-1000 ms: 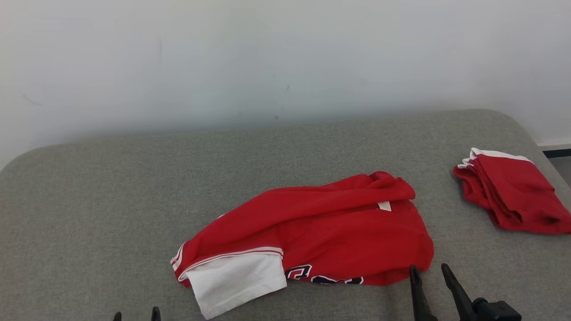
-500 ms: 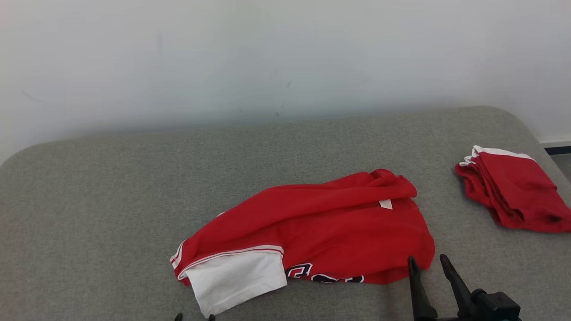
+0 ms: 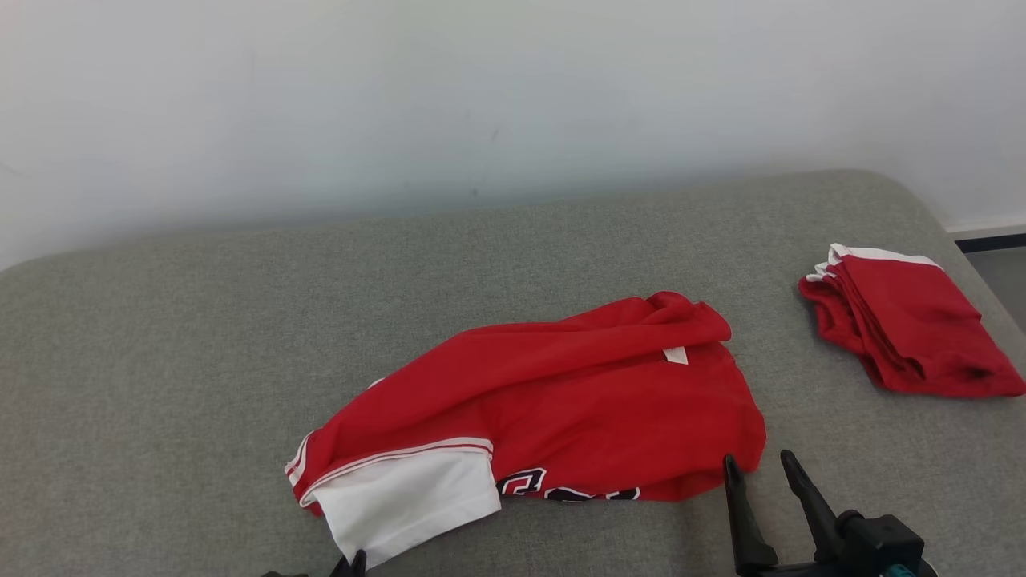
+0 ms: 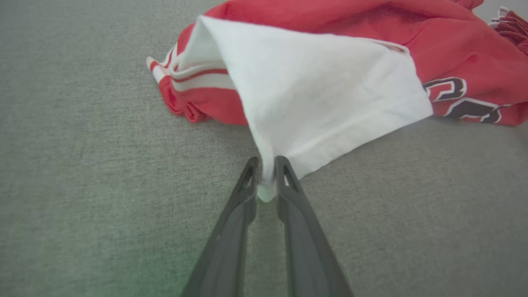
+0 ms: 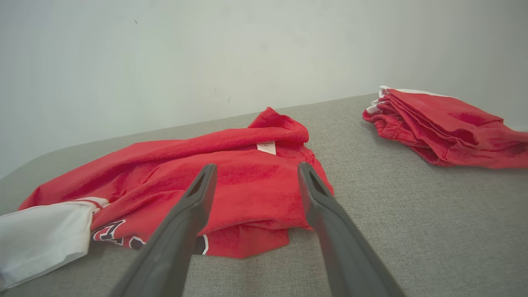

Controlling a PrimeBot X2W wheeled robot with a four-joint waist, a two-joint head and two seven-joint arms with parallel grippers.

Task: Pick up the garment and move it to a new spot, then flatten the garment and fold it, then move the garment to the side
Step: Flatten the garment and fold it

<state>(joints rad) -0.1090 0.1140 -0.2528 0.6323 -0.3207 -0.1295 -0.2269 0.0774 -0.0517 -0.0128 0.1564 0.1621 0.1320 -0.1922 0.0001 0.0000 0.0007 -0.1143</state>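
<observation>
**Left jaws pinch the white corner of the red garment**

A crumpled red garment [image 3: 561, 401] [image 4: 453, 49] [image 5: 247, 194] of soft knit, with black-and-white lettering along its near hem, lies at the middle of the grey fabric-covered bench [image 3: 160, 361] [image 4: 82, 185] [image 5: 412, 214]. Its white panel [image 3: 409, 497] [image 4: 330, 90] [image 5: 41, 239] sits at the near left end. The left jaws are pressed together on the corner of that panel, which rises off the bench to the fingertips in a tented fold. The right jaws stand spread and hold nothing, just beside the garment's near right edge, with the tips pointing at the red cloth. A small white label [image 3: 675, 355] [image 5: 266, 147] shows by the garment's far fold. Well apart, at the bench's right end, rests a folded pile of red cloth with white trim [image 3: 906, 328] [image 5: 445, 123]. A pale wall [image 3: 481, 96] stands behind.
</observation>
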